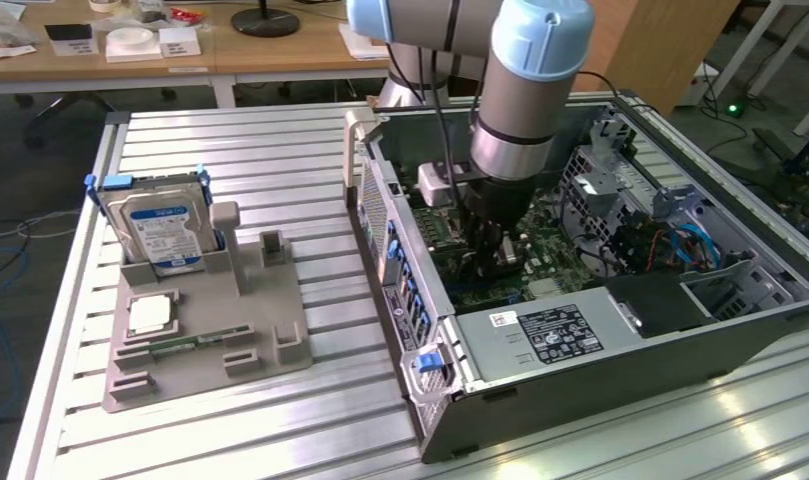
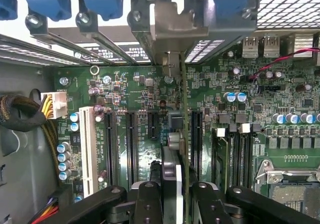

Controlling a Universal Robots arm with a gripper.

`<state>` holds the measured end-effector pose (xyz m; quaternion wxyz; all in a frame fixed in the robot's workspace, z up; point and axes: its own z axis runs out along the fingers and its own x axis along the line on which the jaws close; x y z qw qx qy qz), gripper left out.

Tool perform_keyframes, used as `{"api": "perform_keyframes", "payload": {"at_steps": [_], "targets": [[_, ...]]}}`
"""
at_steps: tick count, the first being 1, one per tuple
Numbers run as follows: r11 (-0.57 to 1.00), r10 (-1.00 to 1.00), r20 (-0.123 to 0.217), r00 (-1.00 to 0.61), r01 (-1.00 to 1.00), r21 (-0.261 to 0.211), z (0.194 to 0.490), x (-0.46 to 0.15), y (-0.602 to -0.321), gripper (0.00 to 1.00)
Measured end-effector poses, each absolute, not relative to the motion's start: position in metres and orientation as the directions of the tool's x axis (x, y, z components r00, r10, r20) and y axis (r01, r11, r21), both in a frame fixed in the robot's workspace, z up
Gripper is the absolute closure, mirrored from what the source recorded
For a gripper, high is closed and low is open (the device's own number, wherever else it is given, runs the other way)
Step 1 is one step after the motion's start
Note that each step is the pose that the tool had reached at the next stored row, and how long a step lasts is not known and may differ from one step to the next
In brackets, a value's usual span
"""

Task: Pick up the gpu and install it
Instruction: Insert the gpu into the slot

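Observation:
My gripper [image 1: 492,258] reaches down into the open computer case [image 1: 724,330], low over the green motherboard [image 1: 544,245]. In the wrist view the gpu [image 2: 183,109] stands edge-on between my two black fingers [image 2: 146,200], with its thin green board and black cooler visible. Its silver end bracket [image 2: 172,29] lies against the case's rear slot openings. The card's lower edge runs along a black expansion slot [image 2: 195,134] on the motherboard [image 2: 125,89]; whether it is seated I cannot tell. My gripper [image 2: 175,191] is shut on the card.
A grey fixture tray [image 1: 264,345] on the slatted table holds a silver hard drive [image 1: 164,228] and a narrow green memory stick [image 1: 191,343]. Inside the case are a power supply [image 1: 551,335], drive cages [image 1: 671,240], cables [image 2: 20,114] and blue slot latches [image 2: 47,2].

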<state>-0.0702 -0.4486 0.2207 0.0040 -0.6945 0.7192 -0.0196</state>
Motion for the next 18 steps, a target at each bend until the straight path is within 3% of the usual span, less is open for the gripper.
{"api": "perform_keyframes", "payload": {"at_steps": [14,15,18], "targets": [[0.036,-0.999,0.014,-0.036,-0.999,-0.037,0.2166,-0.0711,-0.4482,0.71],[0.035,-0.999,0.016,-0.036,-0.999,-0.037,0.2178,-0.0710,-0.4483,0.66],[0.035,-0.999,0.016,-0.036,-0.999,-0.040,0.2243,-0.0709,-0.4486,0.66]]}}
